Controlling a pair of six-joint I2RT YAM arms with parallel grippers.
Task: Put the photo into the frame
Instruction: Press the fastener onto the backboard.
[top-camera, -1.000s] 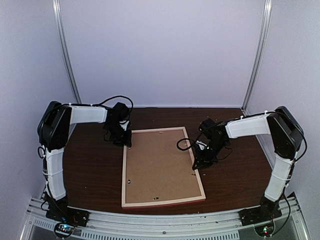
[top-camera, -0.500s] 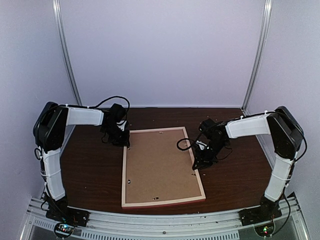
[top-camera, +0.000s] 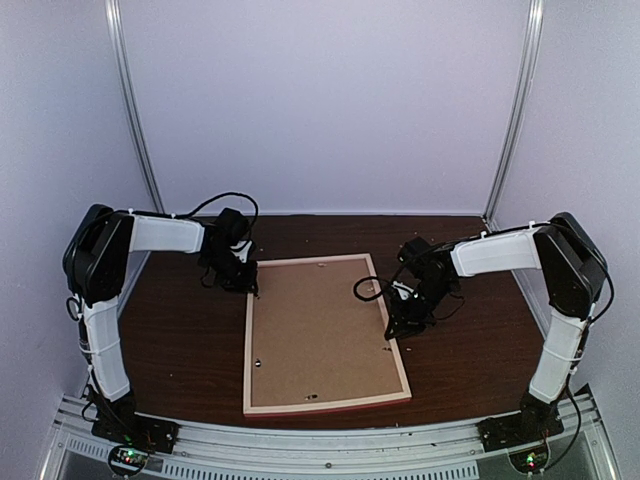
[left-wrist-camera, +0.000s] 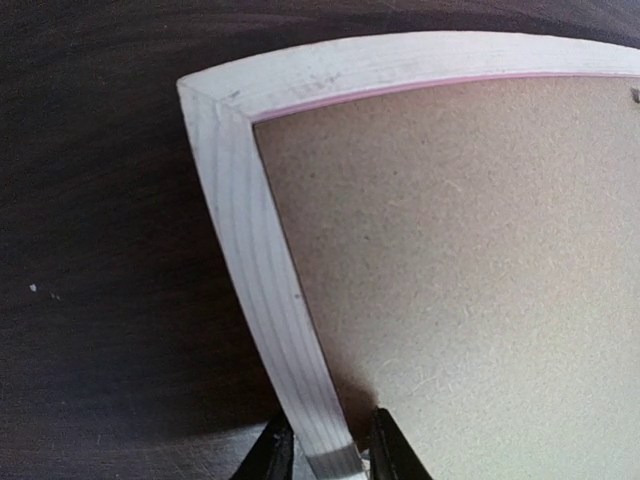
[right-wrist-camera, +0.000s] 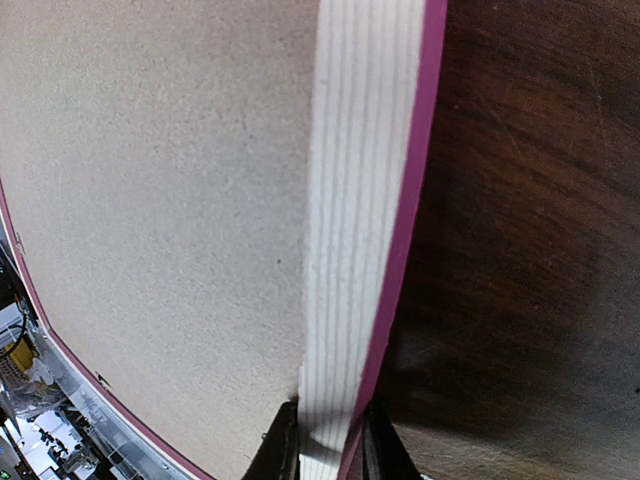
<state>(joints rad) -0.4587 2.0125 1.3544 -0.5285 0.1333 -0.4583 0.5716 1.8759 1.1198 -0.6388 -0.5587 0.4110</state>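
Note:
The frame (top-camera: 248, 350) lies face down on the dark table, pale wood back edges up, with a plain brown backing board (top-camera: 320, 330) filling it. The photo is hidden. My left gripper (top-camera: 250, 285) straddles the frame's left rail (left-wrist-camera: 270, 300) near the far left corner; its fingers (left-wrist-camera: 272, 455) stand slightly wider than the rail, with a small gap on the board side. My right gripper (top-camera: 393, 330) is shut on the right rail (right-wrist-camera: 350, 200), both fingers (right-wrist-camera: 283, 445) pressed against it, the pink edge (right-wrist-camera: 415, 180) on the outer side.
The dark wood table (top-camera: 180, 340) borders the frame on both sides. Metal rails (top-camera: 300, 445) run along the near edge by the arm bases. White walls enclose the back and sides.
My left arm has swung a little left and back, its gripper staying at the frame's far left corner. The frame and the right arm have not moved.

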